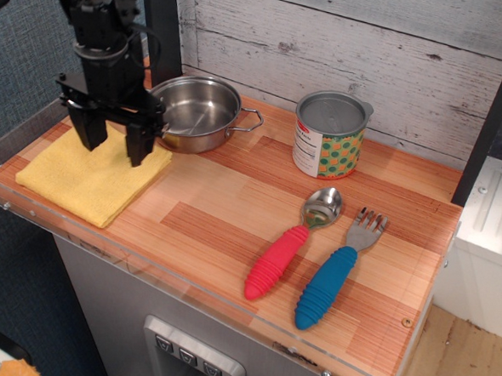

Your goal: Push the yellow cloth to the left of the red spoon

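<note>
Your tool (113, 141) sits spread wide over the yellow cloth (85, 178), grasping nothing. Cloth's at the desk's (232, 212) left end, well apart from the red spoon (292, 242), beside the pot (196, 112).

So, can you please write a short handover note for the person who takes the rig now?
Gripper: open, fingers pointing down over the back part of the yellow cloth; contact cannot be told.
Yellow cloth: flat at the left end of the counter, in front of the steel pot.
Red spoon: right of centre, beside the blue fork.
Done: gripper is above the cloth.
Left: press down and push the cloth right, stopping just left of the spoon.
</note>
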`<act>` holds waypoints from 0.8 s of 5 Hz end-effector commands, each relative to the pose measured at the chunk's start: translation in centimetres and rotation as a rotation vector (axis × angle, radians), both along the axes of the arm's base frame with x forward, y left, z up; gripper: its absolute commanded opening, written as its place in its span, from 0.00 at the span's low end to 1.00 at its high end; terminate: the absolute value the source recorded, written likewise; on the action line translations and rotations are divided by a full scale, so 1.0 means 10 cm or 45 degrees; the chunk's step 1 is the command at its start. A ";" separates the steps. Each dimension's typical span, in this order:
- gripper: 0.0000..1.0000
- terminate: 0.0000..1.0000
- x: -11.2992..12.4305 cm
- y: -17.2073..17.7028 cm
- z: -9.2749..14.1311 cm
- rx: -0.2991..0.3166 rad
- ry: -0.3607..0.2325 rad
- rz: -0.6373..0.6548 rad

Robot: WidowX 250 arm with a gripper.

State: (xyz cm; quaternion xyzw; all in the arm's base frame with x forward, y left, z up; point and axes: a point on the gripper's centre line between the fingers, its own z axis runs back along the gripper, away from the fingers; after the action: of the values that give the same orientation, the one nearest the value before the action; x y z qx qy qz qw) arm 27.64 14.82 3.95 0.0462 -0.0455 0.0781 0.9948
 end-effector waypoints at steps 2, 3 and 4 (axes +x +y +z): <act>0.00 0.00 -0.04 0.34 -0.03 0.077 -0.009 -0.048; 0.00 0.00 -0.04 0.35 -0.09 0.077 -0.014 -0.052; 0.00 0.00 -0.02 0.29 -0.13 0.053 -0.021 -0.043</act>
State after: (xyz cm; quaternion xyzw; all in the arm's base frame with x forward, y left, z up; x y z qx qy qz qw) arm 27.24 17.43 1.81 0.0590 -0.0458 0.0620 0.9953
